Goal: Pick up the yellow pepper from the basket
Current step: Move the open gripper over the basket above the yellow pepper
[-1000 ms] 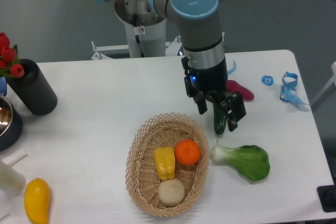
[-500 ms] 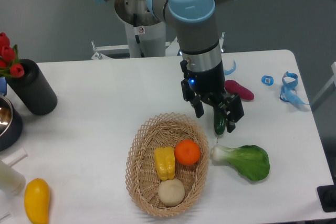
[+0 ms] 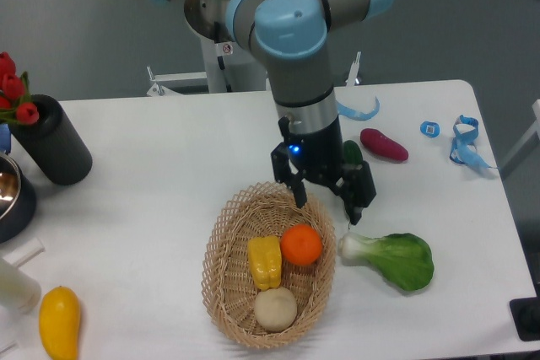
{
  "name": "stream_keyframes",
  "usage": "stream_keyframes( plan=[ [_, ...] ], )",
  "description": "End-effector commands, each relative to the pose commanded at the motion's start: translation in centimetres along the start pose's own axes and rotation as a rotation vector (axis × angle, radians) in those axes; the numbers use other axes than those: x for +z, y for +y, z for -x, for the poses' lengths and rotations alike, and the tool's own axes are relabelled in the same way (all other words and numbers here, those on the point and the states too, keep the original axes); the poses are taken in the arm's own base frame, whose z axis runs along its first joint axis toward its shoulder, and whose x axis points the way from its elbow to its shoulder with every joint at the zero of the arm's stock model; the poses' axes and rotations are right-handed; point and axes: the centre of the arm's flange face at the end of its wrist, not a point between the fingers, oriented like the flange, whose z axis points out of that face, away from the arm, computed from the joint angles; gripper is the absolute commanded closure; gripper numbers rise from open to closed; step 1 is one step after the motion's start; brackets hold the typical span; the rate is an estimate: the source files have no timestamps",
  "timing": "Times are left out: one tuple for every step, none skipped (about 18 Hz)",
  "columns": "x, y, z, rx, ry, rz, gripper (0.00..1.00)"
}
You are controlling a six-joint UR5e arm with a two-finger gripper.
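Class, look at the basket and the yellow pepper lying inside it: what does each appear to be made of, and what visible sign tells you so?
The basket: tan woven wicker or cane, matte; its interlaced strands and open looped rim show this. The yellow pepper: smooth, slightly glossy, evenly bright skin with lobed ridges; it could be plastic or real, and the picture does not settle which.

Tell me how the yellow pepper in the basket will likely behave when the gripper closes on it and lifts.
The yellow pepper looks glossy and lobed, so it may slip or twist between the fingers. It touches the orange, which a lift may nudge. It is probably light, and the open gripper hangs above the basket.
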Motion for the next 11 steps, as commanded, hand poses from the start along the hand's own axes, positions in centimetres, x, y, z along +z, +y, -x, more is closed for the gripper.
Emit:
stream_keyframes(
  plan=[
    [0.4,-0.3,-0.5,-0.01,0.009,0.001,0.0],
    [0.7,-0.9,-1.3,-0.017,0.018,0.001,0.0],
    [1.3,-1.3,-1.8,-0.033,0.023,0.009,0.0],
    [1.6,-1.3,-1.9,-0.07,0.028,0.013,0.0],
    [1.7,-1.4,-2.3,-0.093,0.032,0.015,0.0],
    [2.0,-1.3,-2.6,-0.102,0.039,0.018,0.0],
    [2.2,-1.3,-3.1,-0.11,0.047,0.021,0.0],
    [2.8,-1.1,-3.8,-0.131,0.06,0.031,0.0],
    [3.5,-0.6,-4.5,-0.176,0.073,0.048,0.0],
    [4.0,-0.4,-4.9,-0.224,0.081,0.055,0.0],
    [4.6,-0.4,-5.1,-0.264,0.089,0.063,0.0]
  ],
)
